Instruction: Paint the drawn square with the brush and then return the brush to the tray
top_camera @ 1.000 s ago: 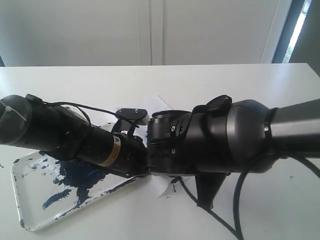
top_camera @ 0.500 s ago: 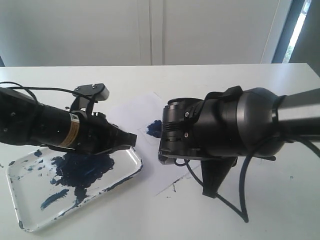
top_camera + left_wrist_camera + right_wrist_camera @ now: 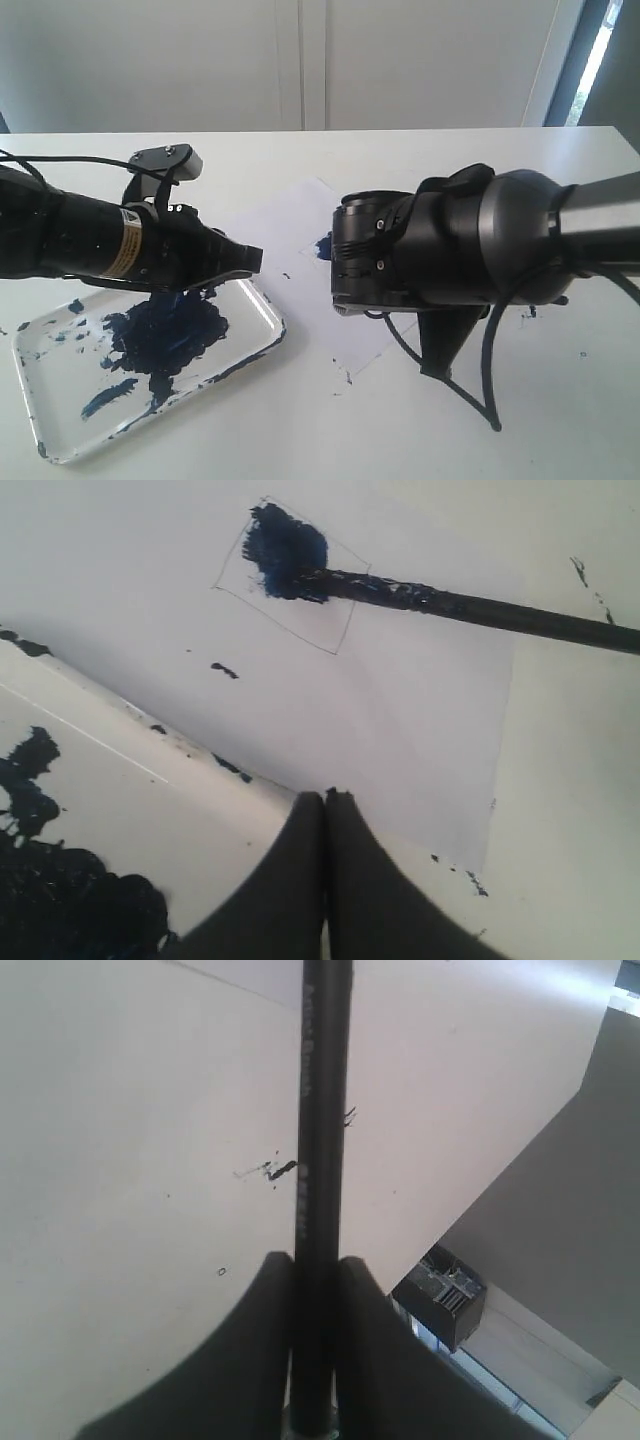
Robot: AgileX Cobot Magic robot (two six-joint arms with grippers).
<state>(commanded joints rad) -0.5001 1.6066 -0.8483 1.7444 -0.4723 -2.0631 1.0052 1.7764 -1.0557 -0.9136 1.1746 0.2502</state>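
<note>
ROBOT ARMS AT WORK ON A PAINTING JOB: Two black arms meet over a white desk (image 3: 470, 150). The right tool (image 3: 318, 1265) is clamped on the black brush (image 3: 480, 610), its two fingers pressing the handle from either side; pale lettering runs along the shaft in the right wrist view. The brush reaches across a white paper sheet (image 3: 400, 730), and its paint-coated tip sits inside the drawn square (image 3: 300, 600), a thin-lined outline set slantwise on the sheet. A dark blue paint blot (image 3: 285, 545) fills one corner of the square, while the rest of its inside is bare paper. In the exterior view the bulky wrist of the right arm (image 3: 450, 250) hides the brush and most of the square, leaving only a sliver of blue beside it. The left tool (image 3: 325, 805) has its fingers pressed together and holds nothing; it hangs over the edge of the tray (image 3: 55, 400) nearest the paper, pointing towards the sheet. The shallow white tray lies on the desk just beside the paper, on the left arm's side, smeared with a large dark blue blotch (image 3: 165, 335) and specks along its rim
</note>
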